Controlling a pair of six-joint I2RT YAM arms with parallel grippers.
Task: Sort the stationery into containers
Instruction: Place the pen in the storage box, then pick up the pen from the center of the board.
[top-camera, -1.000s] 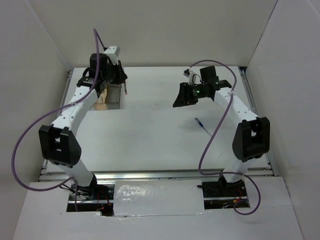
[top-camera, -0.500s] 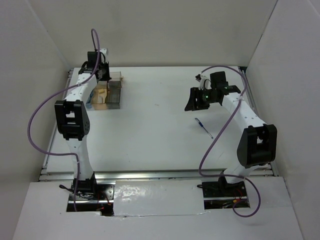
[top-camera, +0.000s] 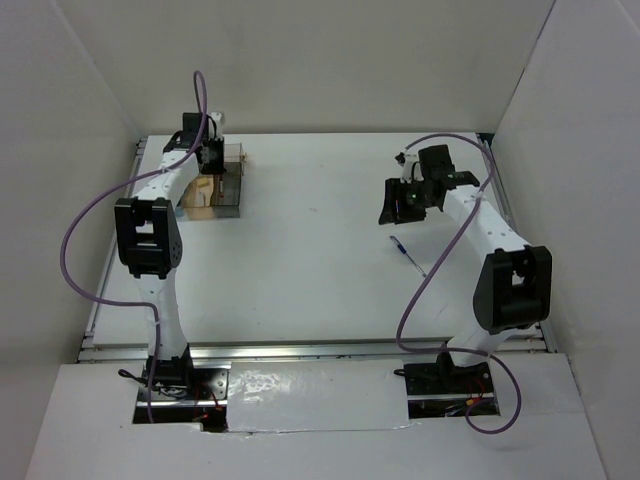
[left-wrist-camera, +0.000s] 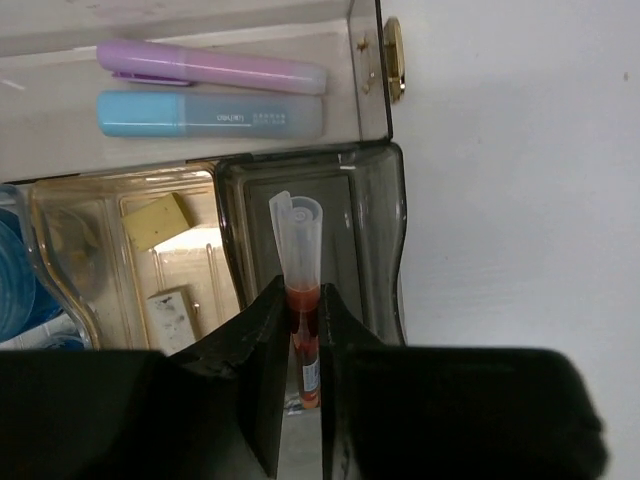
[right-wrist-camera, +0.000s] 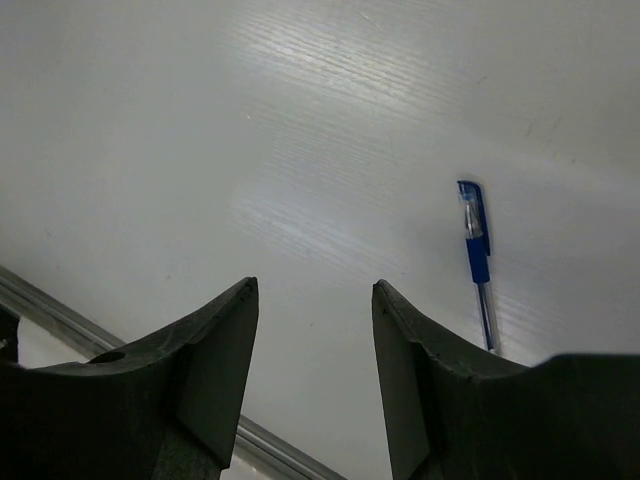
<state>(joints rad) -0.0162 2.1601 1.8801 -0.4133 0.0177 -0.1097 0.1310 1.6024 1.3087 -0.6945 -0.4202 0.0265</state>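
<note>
- L claw (left-wrist-camera: 303, 308) at far-left of worktop (top-camera: 300, 280), over the organiser (top-camera: 226, 193). Fingers nearly closed, pinching the red pen (left-wrist-camera: 298, 240) by its red barrel.
- Red pen: clear cap end sticks out past the fingertips, over the dark grey compartment (left-wrist-camera: 372, 250). Can't tell if pen touches the compartment floor.
- Long clear compartment (left-wrist-camera: 345, 60) beyond the grey one: purple marker (left-wrist-camera: 210, 68) and pale-blue bar (left-wrist-camera: 210, 113) lie side by side, parallel, close together.
- Tan compartment (left-wrist-camera: 60, 230) beside the grey one: two tan stubs, one (left-wrist-camera: 160, 220) farther from the claw, one (left-wrist-camera: 168, 307) closer, apart from each other.
- Blue tub (left-wrist-camera: 14, 285) only partly seen at left edge of L wrist view.
- R claw (right-wrist-camera: 314, 290) above bare worktop on the right side; fingers wide apart, nothing between them.
- Blue pen (right-wrist-camera: 476, 250) flat on worktop, off to the right of the R claw's gap in R wrist view, not touched. Top view: pen (top-camera: 407, 253) lies near R claw (top-camera: 395, 205), on the side toward the arm bases, well apart from the organiser.
</note>
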